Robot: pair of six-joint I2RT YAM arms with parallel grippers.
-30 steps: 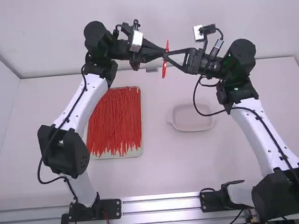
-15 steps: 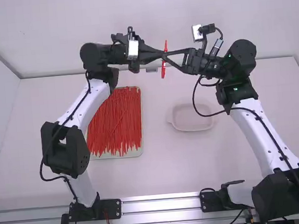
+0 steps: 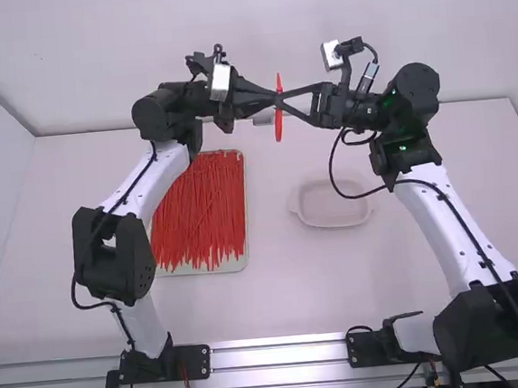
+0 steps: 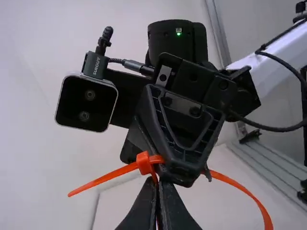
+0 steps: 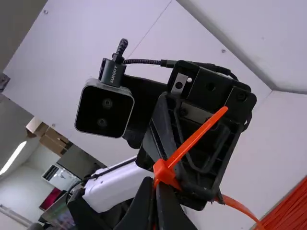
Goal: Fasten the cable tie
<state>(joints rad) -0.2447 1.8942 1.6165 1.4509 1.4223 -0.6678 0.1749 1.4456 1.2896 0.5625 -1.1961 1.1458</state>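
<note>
A red cable tie [image 3: 278,109] hangs in the air high above the back of the table, between the two grippers. My left gripper [image 3: 272,99] comes in from the left and is shut on the cable tie [image 4: 148,165] near its head. My right gripper [image 3: 284,101] comes in from the right, tip to tip with the left one, and is shut on the same cable tie [image 5: 165,171]. The tie's free ends stick out above and below the meeting fingertips.
A tray [image 3: 236,164] piled with several red cable ties lies on the table left of the middle. A shallow white bowl [image 3: 334,203] sits right of the middle. Both lie well below the raised grippers.
Both grippers have shifted a little left and upward with the cable tie held between them. The left arm's wrist has stretched out flatter.
</note>
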